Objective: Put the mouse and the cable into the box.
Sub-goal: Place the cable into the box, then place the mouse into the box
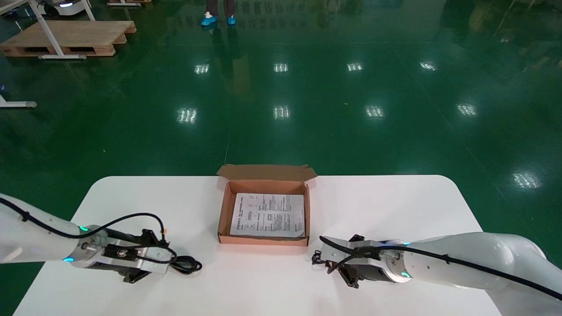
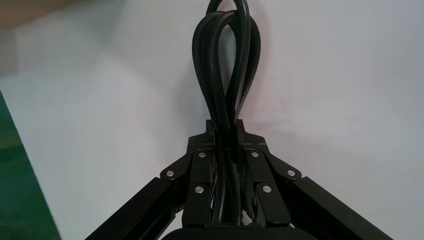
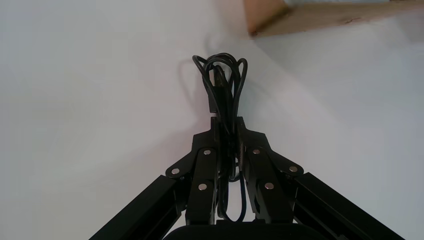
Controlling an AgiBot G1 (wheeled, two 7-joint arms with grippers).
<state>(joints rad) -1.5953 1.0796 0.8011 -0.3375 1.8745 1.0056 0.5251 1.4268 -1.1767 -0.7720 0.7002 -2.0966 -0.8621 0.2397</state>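
Observation:
On the white table [image 1: 395, 206] near its front left, my left gripper [image 1: 174, 262] is shut on a thick black coiled cable [image 1: 189, 265]. In the left wrist view the cable's loops [image 2: 223, 75] stick out past the closed gripper [image 2: 226, 131]. At the front right, my right gripper [image 1: 323, 259] is shut on a bundle of thin black cord [image 1: 315, 258]. That cord [image 3: 223, 82] fans out beyond the closed gripper [image 3: 226, 126] in the right wrist view. The open cardboard box [image 1: 223, 210] sits between the two arms, farther back. No mouse is visible.
A printed paper sheet [image 1: 268, 215] lies flat in the box. The box lid [image 1: 266, 172] is folded back over the far table edge. A box corner [image 3: 280, 17] shows just beyond the thin cord. Green floor surrounds the table.

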